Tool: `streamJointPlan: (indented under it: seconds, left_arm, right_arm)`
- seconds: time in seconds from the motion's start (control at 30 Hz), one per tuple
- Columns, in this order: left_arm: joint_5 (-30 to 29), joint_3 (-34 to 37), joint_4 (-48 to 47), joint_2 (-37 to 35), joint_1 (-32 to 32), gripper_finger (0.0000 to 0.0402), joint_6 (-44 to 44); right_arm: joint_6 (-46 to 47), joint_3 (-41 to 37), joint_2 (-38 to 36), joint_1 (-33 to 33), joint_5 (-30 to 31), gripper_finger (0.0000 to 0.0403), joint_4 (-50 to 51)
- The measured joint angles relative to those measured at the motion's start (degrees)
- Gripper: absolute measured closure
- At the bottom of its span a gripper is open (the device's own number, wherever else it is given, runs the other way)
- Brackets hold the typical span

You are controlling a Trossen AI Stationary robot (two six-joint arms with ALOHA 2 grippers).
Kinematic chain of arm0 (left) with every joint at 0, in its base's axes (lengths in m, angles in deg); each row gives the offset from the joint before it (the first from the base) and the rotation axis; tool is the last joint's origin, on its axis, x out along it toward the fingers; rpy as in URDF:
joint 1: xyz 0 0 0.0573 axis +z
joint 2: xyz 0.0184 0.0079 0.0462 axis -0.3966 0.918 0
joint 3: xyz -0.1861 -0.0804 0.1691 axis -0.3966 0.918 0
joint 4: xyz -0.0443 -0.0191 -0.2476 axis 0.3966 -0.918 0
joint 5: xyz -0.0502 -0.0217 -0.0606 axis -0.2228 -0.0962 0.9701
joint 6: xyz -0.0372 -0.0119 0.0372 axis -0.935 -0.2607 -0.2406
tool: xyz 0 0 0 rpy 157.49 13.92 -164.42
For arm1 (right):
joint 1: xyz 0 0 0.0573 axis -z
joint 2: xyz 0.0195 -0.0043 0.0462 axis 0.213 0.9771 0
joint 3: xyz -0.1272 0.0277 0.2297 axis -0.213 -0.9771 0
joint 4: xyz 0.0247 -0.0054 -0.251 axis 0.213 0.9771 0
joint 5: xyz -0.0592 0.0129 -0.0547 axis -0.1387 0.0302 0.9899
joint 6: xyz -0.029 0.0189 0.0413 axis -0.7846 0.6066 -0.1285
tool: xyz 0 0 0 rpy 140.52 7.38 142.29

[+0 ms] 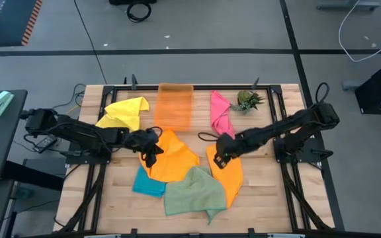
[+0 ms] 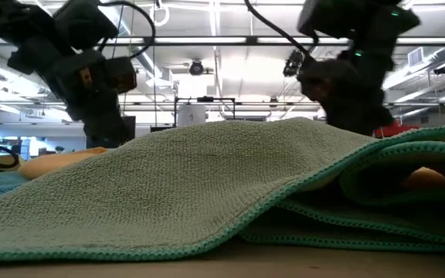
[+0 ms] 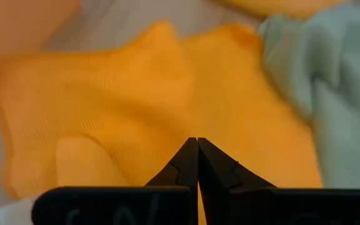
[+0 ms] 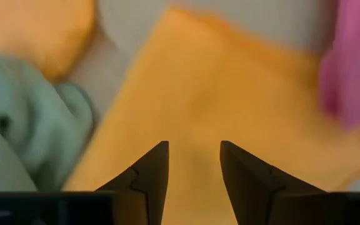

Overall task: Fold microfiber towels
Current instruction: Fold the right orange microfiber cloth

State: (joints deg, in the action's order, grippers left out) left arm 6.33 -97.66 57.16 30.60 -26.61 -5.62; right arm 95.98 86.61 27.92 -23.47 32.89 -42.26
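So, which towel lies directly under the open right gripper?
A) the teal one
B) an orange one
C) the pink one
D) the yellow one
B: the right gripper has its fingers parted, with an orange towel below it; the pink towel lies off to one side.

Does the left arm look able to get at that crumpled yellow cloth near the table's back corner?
Probably yes. The crumpled yellow cloth lies uncovered beside the left arm, nothing resting on it. The left gripper, shut, sits over the orange towel farther along, so it would need to pull back first.
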Motion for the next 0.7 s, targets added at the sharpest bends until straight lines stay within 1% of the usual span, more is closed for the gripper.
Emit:
streamJointPlan:
  seconds: [0.1,0.2,0.3,0.4,0.53,0.63,0.7]
  left_arm:
    - [0.8,0.0,0.0,3.4,-1.6,0.0393,0.0]
    - [3.2,0.0,-1.2,6.1,-3.4,0.0397,-0.1]
    - [4.9,0.0,-5.7,6.8,-5.3,0.0396,-2.2]
    - [6.3,-0.4,-12.5,6.3,-7.4,0.0393,-6.1]
    - [11.9,-0.4,-19.2,4.8,-10.0,0.0397,-11.3]
    - [14.8,-0.5,-22.8,2.8,-11.7,0.0395,-15.5]
    - [15.3,-2.4,-28.4,1.5,-12.7,0.0394,-16.0]
  right_arm:
    - [5.7,-3.3,0.0,-3.6,0.1,0.0251,-3.5]
    - [7.6,-5.5,0.0,-5.8,1.3,0.0258,-8.6]
    - [7.5,-6.0,1.5,-6.4,3.2,0.0286,-14.5]
    - [5.3,-5.3,5.9,-6.1,2.9,0.0332,-21.1]
    - [0.6,-1.5,14.6,-4.5,0.5,0.0387,-32.2]
    - [-4.4,5.0,20.9,-2.7,-1.1,0.0397,-34.6]
    - [-8.7,10.5,24.5,-1.2,-2.7,0.0396,-34.0]
